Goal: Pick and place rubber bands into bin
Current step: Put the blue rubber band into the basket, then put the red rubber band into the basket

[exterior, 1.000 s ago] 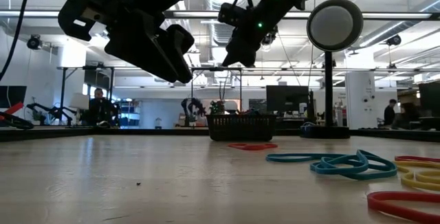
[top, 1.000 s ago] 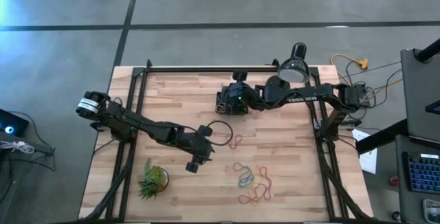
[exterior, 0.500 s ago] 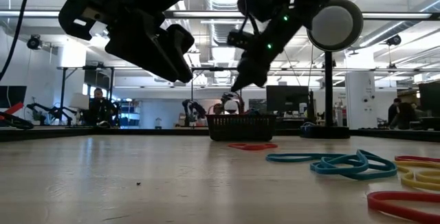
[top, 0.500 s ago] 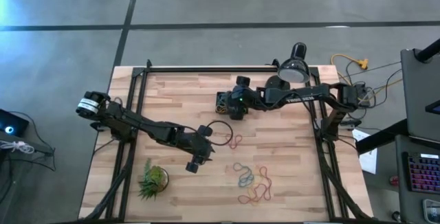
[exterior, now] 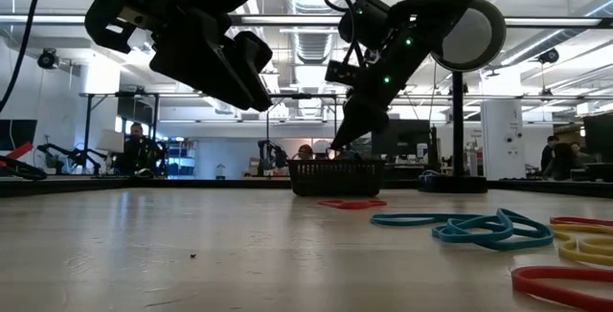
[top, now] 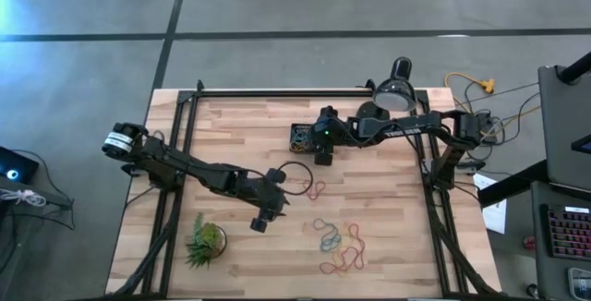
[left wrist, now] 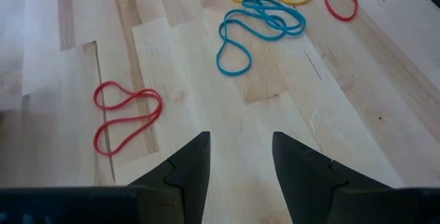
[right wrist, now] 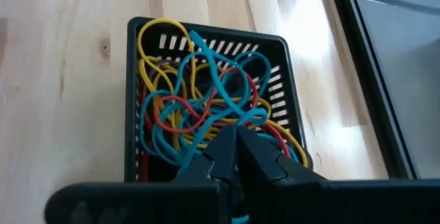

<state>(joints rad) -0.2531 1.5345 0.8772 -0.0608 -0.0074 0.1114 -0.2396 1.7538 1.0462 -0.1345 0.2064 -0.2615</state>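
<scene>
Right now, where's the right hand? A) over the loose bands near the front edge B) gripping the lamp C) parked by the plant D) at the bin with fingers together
D. The right wrist view shows the right hand with its fingers pressed together just above the bin, which is full of tangled rubber bands; the high view puts it at the bin's edge.

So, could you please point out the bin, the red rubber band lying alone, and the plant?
bin (right wrist: 136,100): right wrist view, its black side wall.
red rubber band (left wrist: 126,116): left wrist view, its middle crossing.
plant (top: 206,243): high view, its leaves.
</scene>
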